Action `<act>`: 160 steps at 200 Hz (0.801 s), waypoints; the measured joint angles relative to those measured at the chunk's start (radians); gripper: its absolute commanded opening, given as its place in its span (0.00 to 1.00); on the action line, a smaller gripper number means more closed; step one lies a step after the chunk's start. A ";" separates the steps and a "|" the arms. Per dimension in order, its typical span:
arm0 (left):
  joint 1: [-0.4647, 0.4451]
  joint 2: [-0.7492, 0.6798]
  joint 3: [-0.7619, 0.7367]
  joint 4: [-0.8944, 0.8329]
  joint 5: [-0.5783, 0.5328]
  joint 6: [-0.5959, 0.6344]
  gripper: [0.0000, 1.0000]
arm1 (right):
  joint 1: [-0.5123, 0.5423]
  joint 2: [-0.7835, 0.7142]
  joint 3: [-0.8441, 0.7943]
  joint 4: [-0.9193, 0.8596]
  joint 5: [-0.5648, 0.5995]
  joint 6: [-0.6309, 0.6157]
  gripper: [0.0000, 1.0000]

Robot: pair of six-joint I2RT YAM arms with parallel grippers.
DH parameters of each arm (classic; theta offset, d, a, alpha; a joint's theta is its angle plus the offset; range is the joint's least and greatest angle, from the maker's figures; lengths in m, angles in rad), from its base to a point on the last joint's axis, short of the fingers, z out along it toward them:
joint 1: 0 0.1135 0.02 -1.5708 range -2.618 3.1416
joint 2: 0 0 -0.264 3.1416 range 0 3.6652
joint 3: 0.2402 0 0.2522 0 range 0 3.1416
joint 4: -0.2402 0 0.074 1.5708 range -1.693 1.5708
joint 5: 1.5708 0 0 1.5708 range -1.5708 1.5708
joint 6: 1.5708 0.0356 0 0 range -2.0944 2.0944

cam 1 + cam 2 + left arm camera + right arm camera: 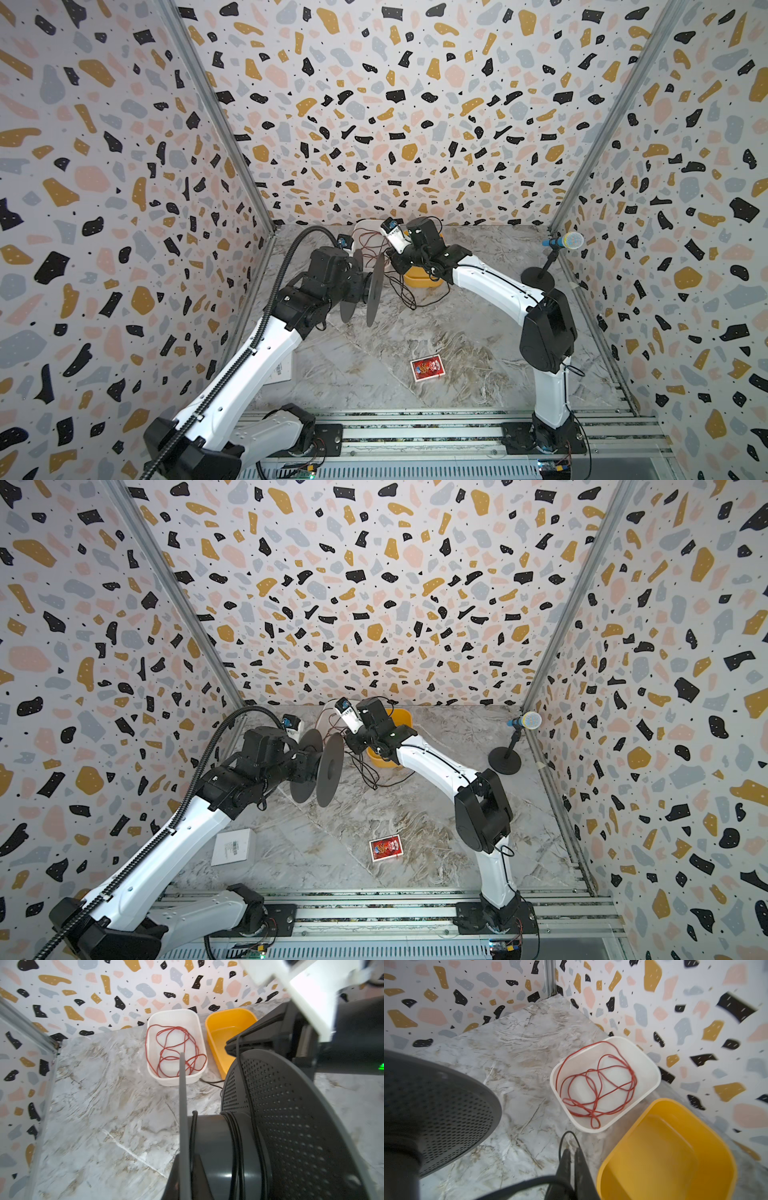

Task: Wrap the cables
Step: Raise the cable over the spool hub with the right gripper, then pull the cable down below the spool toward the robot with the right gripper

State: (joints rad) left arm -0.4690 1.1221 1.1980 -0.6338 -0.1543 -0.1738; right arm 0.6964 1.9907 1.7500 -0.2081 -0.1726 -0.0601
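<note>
Left gripper is clamped on the near flange of the spool, above the desk. The cable has a few turns on the hub. Slack lies loose by the yellow tub at the back edge; right gripper is pinching it.

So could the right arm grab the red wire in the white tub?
Probably not yet. The right gripper hangs close to the white tub, and nothing covers the red wire, but it looks pinched shut on the black cord, so it would need to let go first.
</note>
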 measured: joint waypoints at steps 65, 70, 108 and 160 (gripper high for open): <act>0.000 -0.002 0.126 -0.105 0.119 -0.001 0.00 | -0.172 -0.056 -0.437 0.250 -0.311 0.174 0.36; 0.000 0.000 0.132 -0.105 0.124 -0.002 0.00 | -0.171 -0.062 -0.462 0.266 -0.331 0.182 0.38; 0.000 0.008 0.161 -0.107 0.154 -0.016 0.00 | -0.155 -0.175 -0.629 0.367 -0.423 0.240 0.63; 0.002 0.012 0.184 -0.106 0.180 -0.025 0.00 | -0.154 -0.495 -0.791 0.401 -0.378 0.273 0.88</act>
State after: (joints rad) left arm -0.4675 1.1339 1.3823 -0.7395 0.0254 -0.1989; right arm 0.5423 1.4956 0.9592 0.1925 -0.5507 0.2131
